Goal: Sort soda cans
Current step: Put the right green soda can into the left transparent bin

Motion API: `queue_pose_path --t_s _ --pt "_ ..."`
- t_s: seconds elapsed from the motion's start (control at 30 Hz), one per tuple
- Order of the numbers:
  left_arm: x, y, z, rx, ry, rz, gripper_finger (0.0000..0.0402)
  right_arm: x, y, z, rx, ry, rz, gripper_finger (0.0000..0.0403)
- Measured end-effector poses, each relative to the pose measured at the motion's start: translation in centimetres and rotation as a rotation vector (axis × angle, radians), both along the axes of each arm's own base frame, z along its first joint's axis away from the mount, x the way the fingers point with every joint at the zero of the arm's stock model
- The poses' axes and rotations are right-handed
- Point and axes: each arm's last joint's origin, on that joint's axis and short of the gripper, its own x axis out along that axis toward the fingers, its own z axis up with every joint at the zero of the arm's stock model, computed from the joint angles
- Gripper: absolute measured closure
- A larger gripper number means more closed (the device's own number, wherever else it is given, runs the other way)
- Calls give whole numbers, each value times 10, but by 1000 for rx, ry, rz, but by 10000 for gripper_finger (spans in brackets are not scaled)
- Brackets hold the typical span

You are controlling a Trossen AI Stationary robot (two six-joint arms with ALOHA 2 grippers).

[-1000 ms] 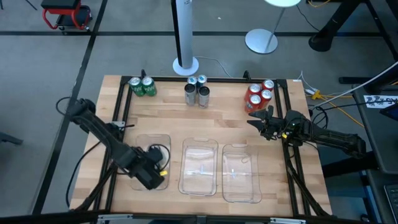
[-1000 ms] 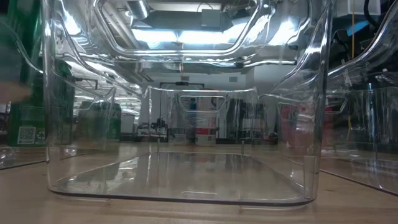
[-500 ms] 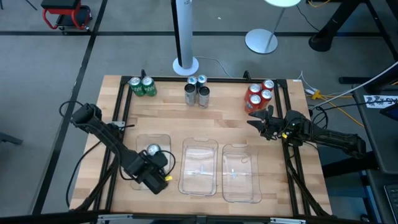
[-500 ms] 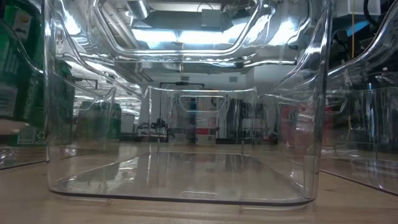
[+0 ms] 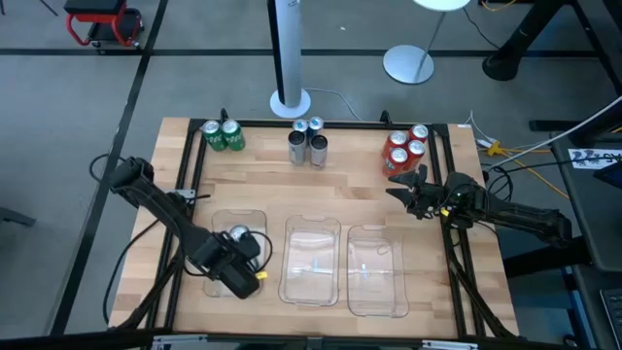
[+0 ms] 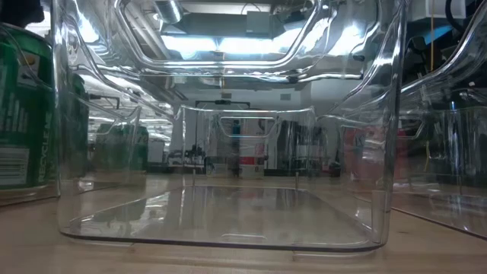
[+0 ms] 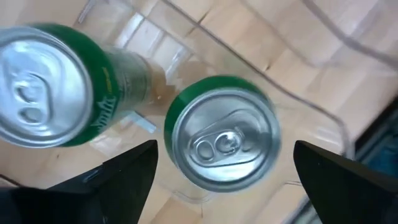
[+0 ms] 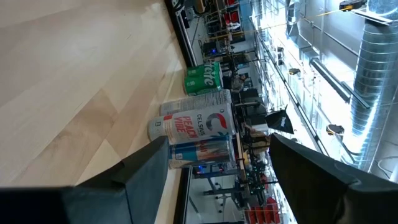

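My left gripper (image 5: 239,261) hangs open over the left clear tray (image 5: 220,216). In the left wrist view its fingers (image 7: 124,177) stand wide on either side of a green can (image 7: 224,134) without touching it. A second green can (image 7: 46,87) stands upright beside the first in that tray. One can top (image 5: 236,234) shows in the high view, and a green can (image 6: 23,106) stands on the tray floor in the low view. My right gripper (image 5: 406,185) waits open just near of the red cans (image 5: 404,148). Two green cans (image 5: 222,134) and silver-grey cans (image 5: 307,142) stand along the far edge.
The middle tray (image 5: 311,224) and right tray (image 5: 379,233) lie beside the left one near the table's near edge. A white lamp post base (image 5: 290,101) stands beyond the far edge. Bare wood lies between the trays and the can groups.
My left gripper has opened wider, and a can top now shows in the left tray. In the low view a green can has come down at the left and now stands on the tray floor. The right arm has kept still.
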Motion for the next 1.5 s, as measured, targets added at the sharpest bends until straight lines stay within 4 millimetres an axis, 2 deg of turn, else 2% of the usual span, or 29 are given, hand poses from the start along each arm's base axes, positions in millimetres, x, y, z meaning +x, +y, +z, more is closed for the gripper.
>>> queue_pose_path --t_s 0.17,0.33,0.57,0.83,1.13,1.33,1.5 --pt "-6 14 20 -37 -66 26 39 0 0 0 0 0 0 125" --pt "-12 37 45 -9 -198 81 39 0 0 0 0 0 0 125" --pt "-20 71 74 239 -441 135 39 0 0 0 -1 -2 0 125" --pt "-10 99 82 483 -534 229 39 0 0 2 -7 -22 2 125" --pt "2 153 83 671 -410 269 39 1 0 6 -21 -72 2 125" --pt "2 204 83 748 -280 357 39 1 0 6 -20 -70 1 125" --pt "-6 245 82 770 -167 415 39 0 0 6 -18 -60 1 125"
